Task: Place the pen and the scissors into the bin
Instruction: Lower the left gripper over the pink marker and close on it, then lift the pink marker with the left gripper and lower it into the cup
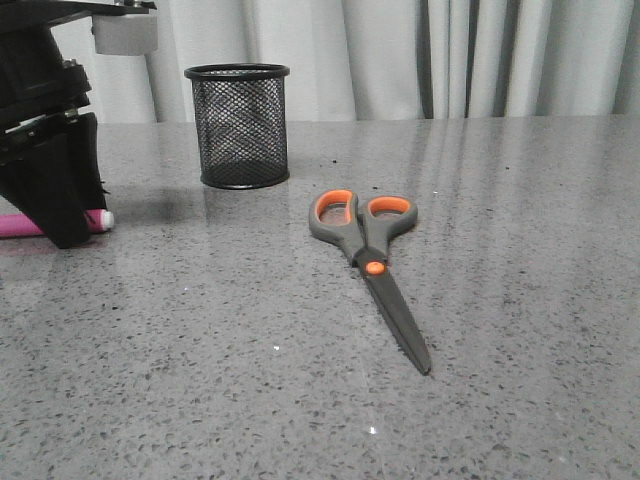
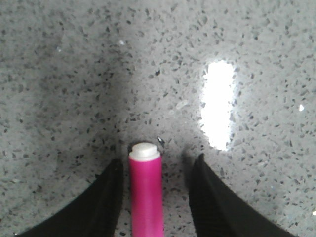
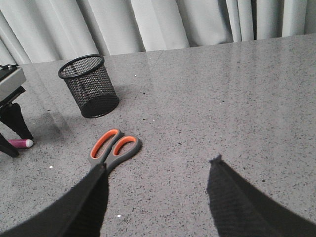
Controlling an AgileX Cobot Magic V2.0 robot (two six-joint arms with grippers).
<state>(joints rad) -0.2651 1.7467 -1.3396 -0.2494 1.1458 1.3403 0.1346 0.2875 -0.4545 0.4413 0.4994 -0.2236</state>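
The pink pen [image 2: 146, 192] lies flat on the table between my left gripper's [image 2: 159, 158] open fingers, its white tip just past them. One finger is close to the pen and the other stands apart from it. In the front view the left gripper [image 1: 66, 235] stands on the table at the far left, over the pen [image 1: 98, 221]. The scissors [image 1: 365, 250] lie shut in the middle, handles towards the black mesh bin [image 1: 238, 125]. My right gripper [image 3: 159, 162] is open and empty above the table, near the scissors [image 3: 114, 147], whose blades its finger hides.
Grey speckled table [image 1: 500, 300] with pale curtains behind its far edge. The bin [image 3: 90, 91] stands upright between the left gripper [image 3: 14, 131] and the scissors' handles. A bright light glare [image 2: 217, 103] shows on the table.
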